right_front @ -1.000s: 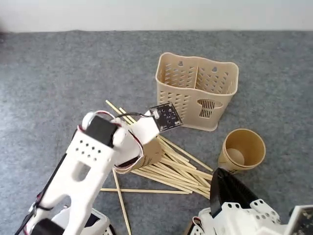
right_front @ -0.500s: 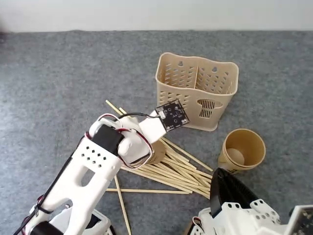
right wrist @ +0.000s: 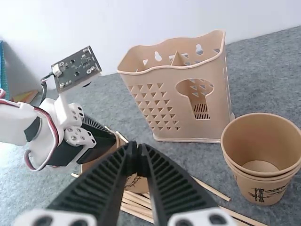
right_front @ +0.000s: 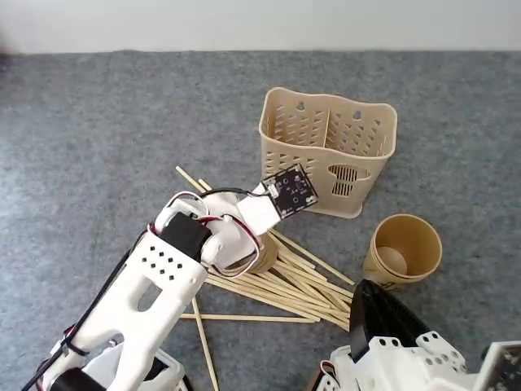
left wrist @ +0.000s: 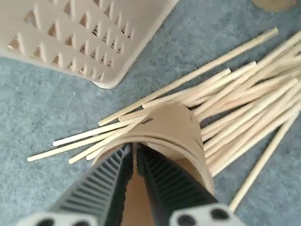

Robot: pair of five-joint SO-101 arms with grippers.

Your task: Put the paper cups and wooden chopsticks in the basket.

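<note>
I had moved the cup (left wrist: 174, 127), pinched in the left fingers (left wrist: 110, 174), nearer the basket (right_front: 297, 163); right fingers (right wrist: 103, 179) stayed closed.

beige basket (right_front: 303, 163) w/ triangle cutouts; brown cups (right_front: 407, 238); grey mat (right_front: 98, 122)

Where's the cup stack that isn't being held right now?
In the high view the cup stack stands upright on the right side, close in front of the basket and at the right end of the chopsticks.
</note>
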